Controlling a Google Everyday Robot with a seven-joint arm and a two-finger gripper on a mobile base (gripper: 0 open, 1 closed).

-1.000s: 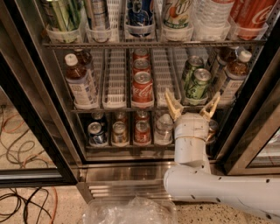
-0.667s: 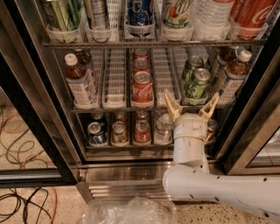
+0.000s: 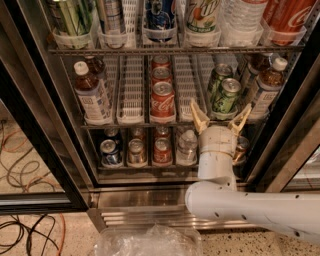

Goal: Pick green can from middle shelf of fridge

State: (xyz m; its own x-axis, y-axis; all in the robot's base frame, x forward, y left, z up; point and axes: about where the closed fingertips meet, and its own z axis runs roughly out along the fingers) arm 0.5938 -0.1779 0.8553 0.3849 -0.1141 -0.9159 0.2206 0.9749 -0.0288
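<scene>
gripper [image 3: 220,120] sits right of centre, fingers spread, tips up. Non-task stuff around it:
- just left: red Coke cans [image 3: 162,100], three in a line going back
- further left: white-capped brown bottle [image 3: 91,95], another behind it
- right: two more brown bottles [image 3: 270,80], white caps
- above, left to right: green-striped can [image 3: 70,17], silver can [image 3: 112,17], blue can [image 3: 160,15], green-label bottle [image 3: 202,15], clear ribbed bottle [image 3: 240,17], big Coke can [image 3: 287,15]
- below-left: small cans [image 3: 136,151] side by side, then a clear small bottle [image 3: 187,146] just beside the wrist
- far left on the floor: orange and black cables [image 3: 20,165]
- below, at frame bottom: crumpled clear plastic bag [image 3: 147,242]
</scene>
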